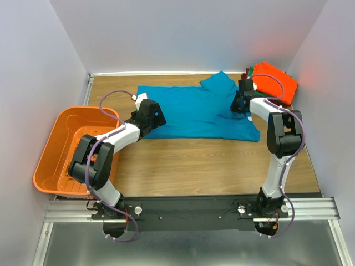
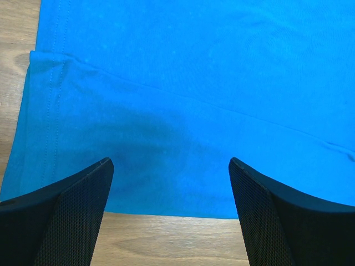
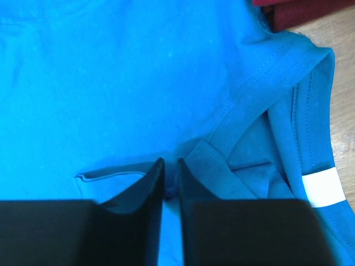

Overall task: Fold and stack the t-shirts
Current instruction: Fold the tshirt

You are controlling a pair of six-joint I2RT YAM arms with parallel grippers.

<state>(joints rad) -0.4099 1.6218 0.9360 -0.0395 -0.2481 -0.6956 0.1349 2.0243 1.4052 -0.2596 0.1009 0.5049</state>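
A teal-blue t-shirt [image 1: 199, 113] lies spread flat across the back of the wooden table. My left gripper [image 1: 158, 119] is at its left edge. In the left wrist view that gripper [image 2: 169, 162] stands open, its fingers straddling the shirt's near edge [image 2: 194, 83] with nothing held. My right gripper [image 1: 239, 105] sits on the shirt beside the collar. In the right wrist view its jaws [image 3: 170, 160] are nearly together, pinching a small fold of the blue cloth [image 3: 111, 83]. The white neck label [image 3: 323, 187] lies just right of them. Folded orange [image 1: 276, 80], green [image 1: 249, 72] and dark red [image 3: 299, 11] t-shirts lie stacked at the back right corner.
An orange slotted basket [image 1: 52, 149] sits off the table's left side. White walls close in the back and both sides. Bare wooden tabletop [image 1: 211, 166] stretches between the blue shirt and the arm bases.
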